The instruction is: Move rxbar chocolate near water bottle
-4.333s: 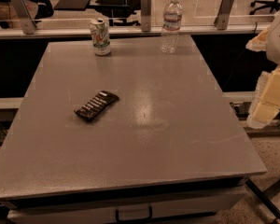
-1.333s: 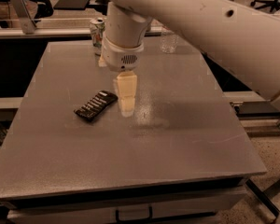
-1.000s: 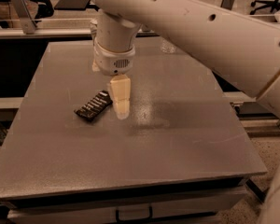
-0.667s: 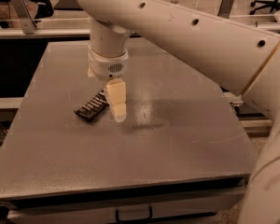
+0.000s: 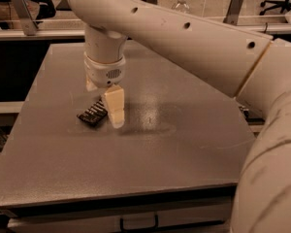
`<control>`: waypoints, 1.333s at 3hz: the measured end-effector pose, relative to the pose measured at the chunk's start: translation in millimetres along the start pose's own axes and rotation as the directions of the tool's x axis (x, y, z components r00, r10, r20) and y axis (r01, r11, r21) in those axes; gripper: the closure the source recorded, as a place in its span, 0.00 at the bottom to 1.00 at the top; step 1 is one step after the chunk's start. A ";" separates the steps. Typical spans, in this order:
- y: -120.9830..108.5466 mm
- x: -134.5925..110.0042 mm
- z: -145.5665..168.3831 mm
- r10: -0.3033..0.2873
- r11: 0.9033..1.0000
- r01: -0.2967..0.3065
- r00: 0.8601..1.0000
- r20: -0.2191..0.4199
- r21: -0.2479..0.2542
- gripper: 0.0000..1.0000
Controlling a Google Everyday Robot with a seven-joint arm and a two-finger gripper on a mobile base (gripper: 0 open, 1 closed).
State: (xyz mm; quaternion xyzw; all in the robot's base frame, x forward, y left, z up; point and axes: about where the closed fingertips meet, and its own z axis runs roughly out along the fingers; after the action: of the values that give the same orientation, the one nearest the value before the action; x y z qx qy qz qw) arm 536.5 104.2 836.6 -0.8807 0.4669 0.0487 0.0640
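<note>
Claw (image 5: 104, 106) low over worktop (image 5: 184, 144), spread, right finger just beside rxbar chocolate (image 5: 91, 114). One bar; one water bottle (image 5: 182, 3) far back.

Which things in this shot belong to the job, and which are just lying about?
Job: rxbar chocolate on table; gripper close over it; water bottle at far edge.
Lying about: metal post, back left; office chair, top right.
</note>
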 end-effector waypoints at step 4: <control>8.1 23.0 -12.8 0.030 0.999 -0.029 0.999 -0.019 0.016 1.00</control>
State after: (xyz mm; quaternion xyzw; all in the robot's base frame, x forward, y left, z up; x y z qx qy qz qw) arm 543.0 78.8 845.3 -0.8736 0.4808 0.0374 0.0656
